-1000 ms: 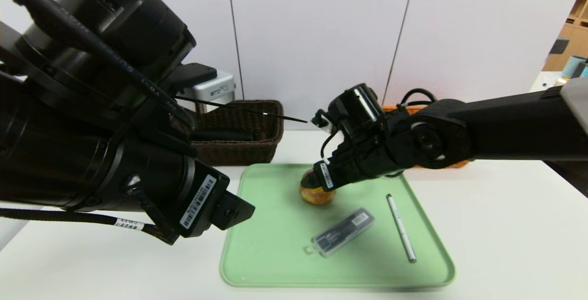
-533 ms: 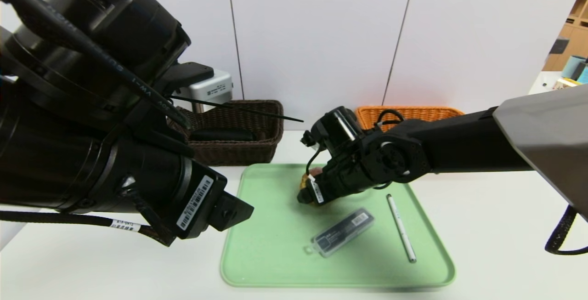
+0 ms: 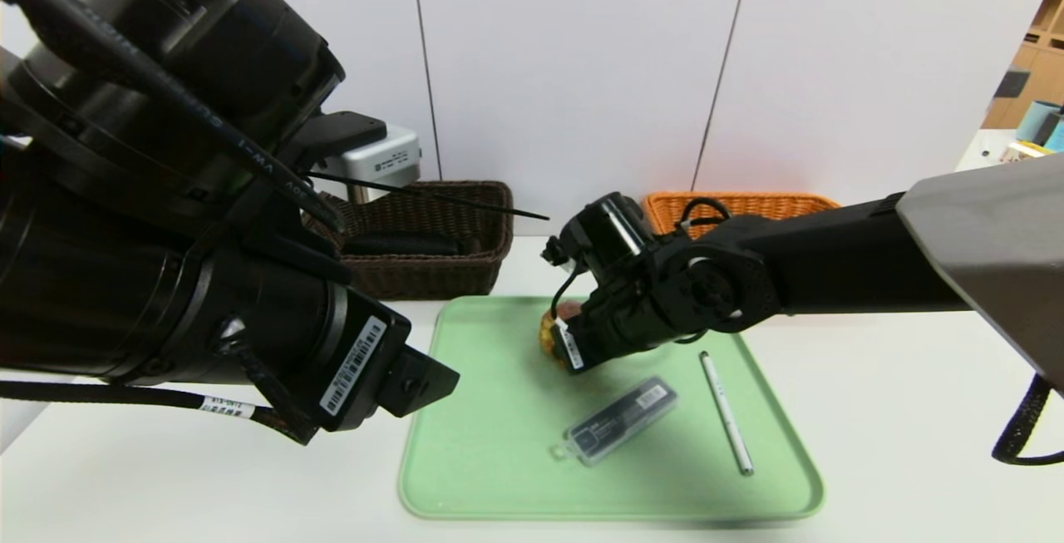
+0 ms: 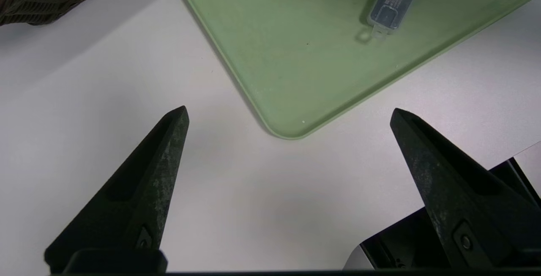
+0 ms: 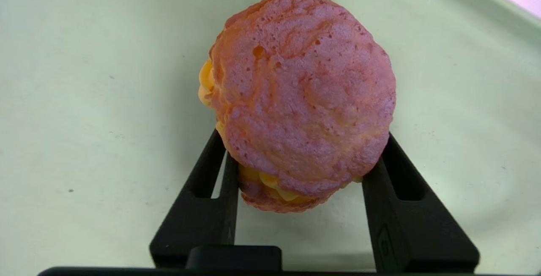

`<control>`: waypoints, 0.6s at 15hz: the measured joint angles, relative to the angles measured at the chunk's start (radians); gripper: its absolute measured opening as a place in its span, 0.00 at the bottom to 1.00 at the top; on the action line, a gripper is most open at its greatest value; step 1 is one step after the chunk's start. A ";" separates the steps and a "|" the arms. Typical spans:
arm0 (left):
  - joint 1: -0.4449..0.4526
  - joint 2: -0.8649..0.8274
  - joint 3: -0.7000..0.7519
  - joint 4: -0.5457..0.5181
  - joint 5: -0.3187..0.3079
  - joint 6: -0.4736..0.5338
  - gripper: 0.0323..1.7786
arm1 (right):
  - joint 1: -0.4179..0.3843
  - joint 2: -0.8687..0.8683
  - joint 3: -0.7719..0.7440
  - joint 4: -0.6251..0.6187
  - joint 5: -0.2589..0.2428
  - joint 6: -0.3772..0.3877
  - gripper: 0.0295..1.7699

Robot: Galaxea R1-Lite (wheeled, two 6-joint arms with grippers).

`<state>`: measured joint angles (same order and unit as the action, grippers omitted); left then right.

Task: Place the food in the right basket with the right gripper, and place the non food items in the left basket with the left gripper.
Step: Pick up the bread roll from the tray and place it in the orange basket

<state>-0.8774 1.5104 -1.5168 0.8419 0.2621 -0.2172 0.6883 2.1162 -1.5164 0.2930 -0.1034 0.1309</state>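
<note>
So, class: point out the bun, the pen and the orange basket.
bun (image 5: 302,98): right wrist view, middle of its crust.
pen (image 3: 726,412): head view, middle of its barrel.
orange basket (image 3: 740,204): head view, its woven inner wall.

The setting is looking like a robotics lab or test room rather than a home. A plain white surface is standing against bare white wall panels with thin dark seams running down them. A pale green tray and two wicker baskets, one dark brown and one orange, are sitting laid out like a staged sorting exercise. Wooden shelving is showing at the far right edge, and a small grey labelled device is mounted on the left arm, in front of the brown basket.
</note>
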 joint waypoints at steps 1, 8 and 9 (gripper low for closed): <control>0.000 0.000 0.000 0.000 0.000 0.000 0.95 | -0.005 -0.015 0.000 -0.003 0.001 0.007 0.44; 0.000 0.003 -0.005 -0.002 0.000 0.001 0.95 | -0.126 -0.205 -0.011 -0.007 -0.009 0.037 0.44; 0.000 0.004 -0.005 -0.001 0.000 0.002 0.95 | -0.156 -0.236 -0.014 -0.007 -0.009 0.036 0.44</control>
<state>-0.8774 1.5143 -1.5217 0.8404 0.2617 -0.2149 0.5326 1.8804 -1.5302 0.2857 -0.1123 0.1672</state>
